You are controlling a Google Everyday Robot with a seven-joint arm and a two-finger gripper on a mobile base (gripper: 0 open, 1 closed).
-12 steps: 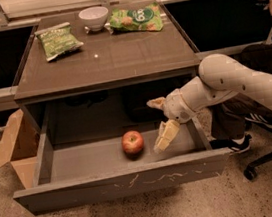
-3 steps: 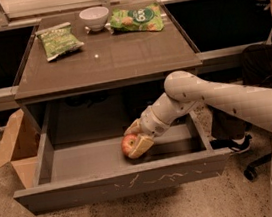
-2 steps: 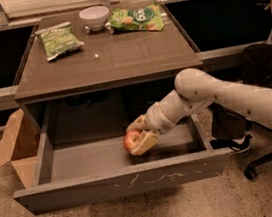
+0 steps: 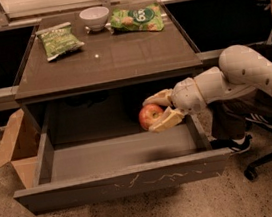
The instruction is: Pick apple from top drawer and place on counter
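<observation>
Counter [image 4: 104, 59] edge sits right above our gripper [image 4: 159, 111], whose fingers are closed around the apple [image 4: 148, 115] (held just above the top drawer [image 4: 121, 181] floor beneath it), so we reckon it pulls outward first, then up.

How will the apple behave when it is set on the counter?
The apple is round, so it may roll on the glossy counter once released. It looks firm, probably keeping shape in the gripper, which holds it above the drawer floor. Its smooth skin might slip.
</observation>
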